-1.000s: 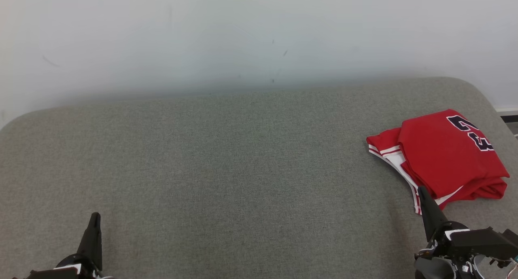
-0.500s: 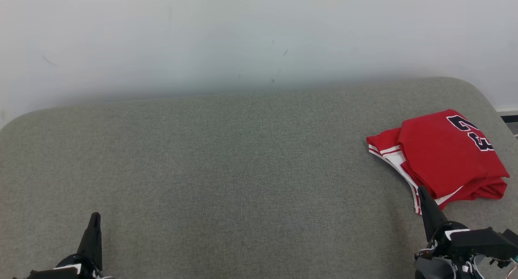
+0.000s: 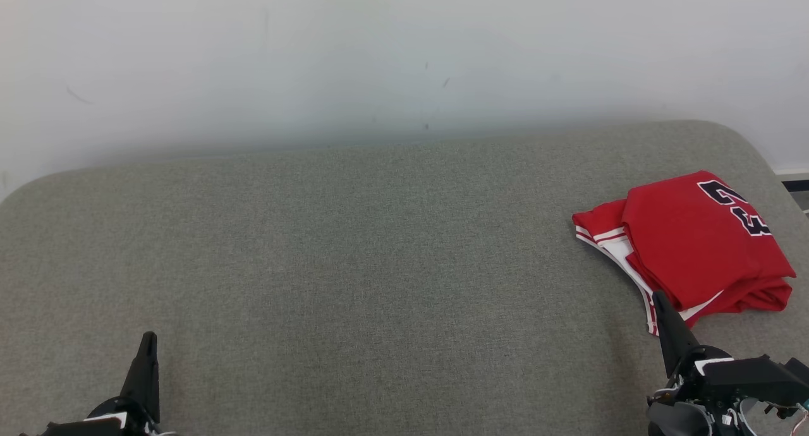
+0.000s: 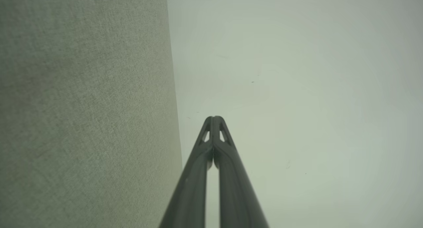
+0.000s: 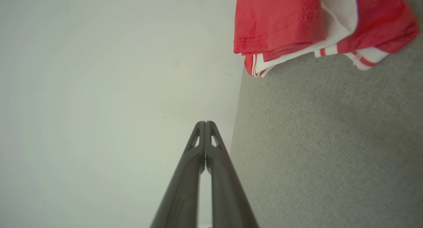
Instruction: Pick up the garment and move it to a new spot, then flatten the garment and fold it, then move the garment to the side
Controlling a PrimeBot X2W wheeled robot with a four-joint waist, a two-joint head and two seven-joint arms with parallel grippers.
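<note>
The garment — a red jersey with white trim and dark numerals — lies folded in layers on the grey padded surface. It sits just ahead of the right claw and a little to its outer side, with the near hem close to the claw's tips, and well apart from the left claw. Both claws have their fingers pressed together with nothing between them. The cloth looks light, limp and a little slick, so I judge it would sag and slip out of its fold if lifted by a single layer. The better hold is the thick stacked edge nearest the right claw — fingers opened first, slid low along the padding, then pinching all layers at once.
</note>
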